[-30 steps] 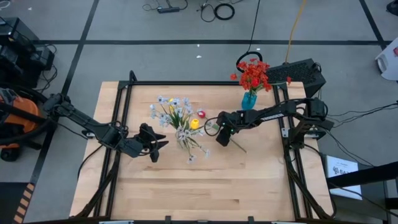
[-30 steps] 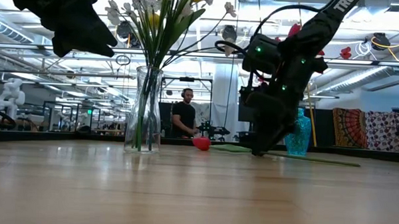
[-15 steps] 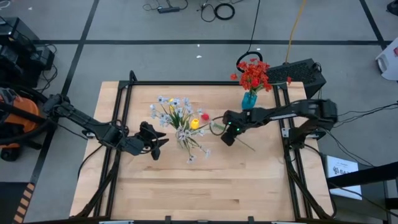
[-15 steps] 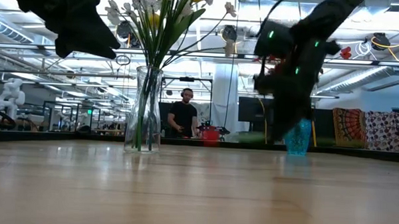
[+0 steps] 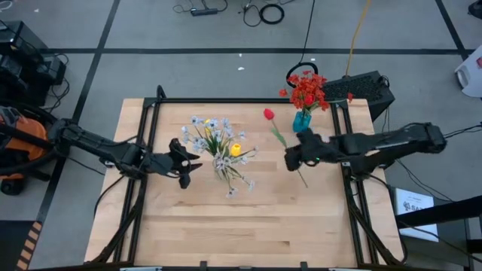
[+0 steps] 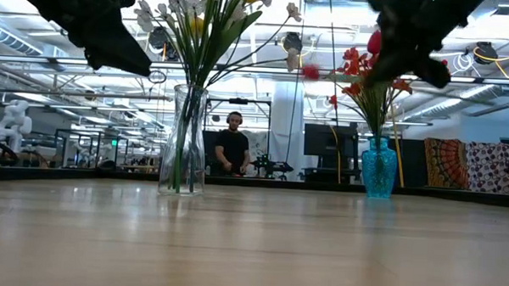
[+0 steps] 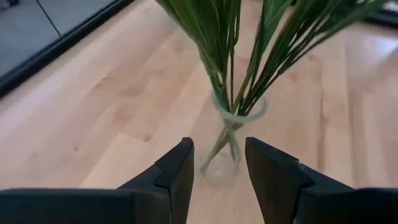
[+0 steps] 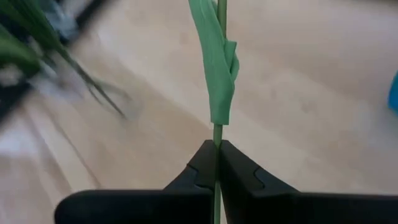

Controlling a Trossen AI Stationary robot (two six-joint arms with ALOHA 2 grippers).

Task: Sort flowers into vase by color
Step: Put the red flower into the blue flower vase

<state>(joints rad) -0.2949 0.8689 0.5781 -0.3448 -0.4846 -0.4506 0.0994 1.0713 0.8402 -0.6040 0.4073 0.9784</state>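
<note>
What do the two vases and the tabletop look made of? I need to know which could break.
The clear vase looks like glossy glass: stems show through it. The teal vase seems translucent coloured glass, though plastic is possible. The table looks like pale, satin-finished wood, with plank seams and grain visible.

Bench (image 5: 248, 226): the whole near half lies bare wood, open to passage from either side. Obstacles: clear glass vase (image 5: 223, 164) of white and yellow sprays at bench centre, left tool (image 5: 186, 160) just beside it; teal vase (image 5: 302, 120) of red flowers at the far right edge. Between the two vases, the right tool (image 5: 291, 159) holds a red-budded stem (image 5: 280, 139) slanting across the gap.
</note>
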